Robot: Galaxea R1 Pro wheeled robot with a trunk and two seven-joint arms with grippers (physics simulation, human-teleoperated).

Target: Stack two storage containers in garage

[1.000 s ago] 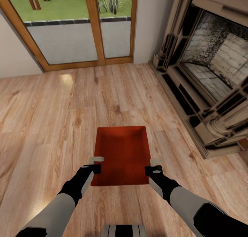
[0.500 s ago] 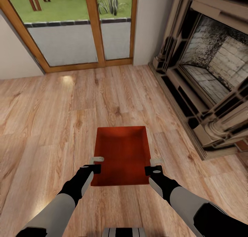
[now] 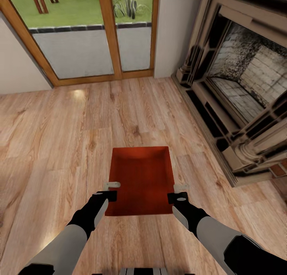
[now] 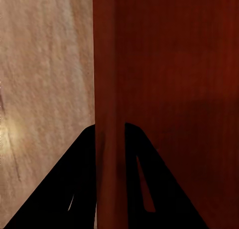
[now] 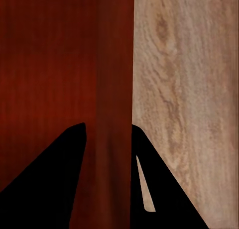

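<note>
An orange-red storage container (image 3: 140, 179) hangs over the light wood-plank floor of the living room, straight ahead of me. My left gripper (image 3: 111, 189) is shut on its left wall and my right gripper (image 3: 179, 191) is shut on its right wall. In the left wrist view the container's wall (image 4: 109, 89) runs between the dark fingers of the left gripper (image 4: 110, 139). The right wrist view shows the opposite wall (image 5: 114, 89) pinched the same way by the right gripper (image 5: 108, 139).
A brick fireplace (image 3: 247, 95) with a stepped surround stands close on the right. Wood-framed glass doors (image 3: 83, 39) close off the far side, with a pale wall strip (image 3: 175, 27) beside them. Open plank floor (image 3: 59, 131) stretches to the left and ahead.
The whole picture has shifted a little, the fireplace and doors drifting in the view, so the camera has moved. Both grippers and the container keep the same place relative to me.
</note>
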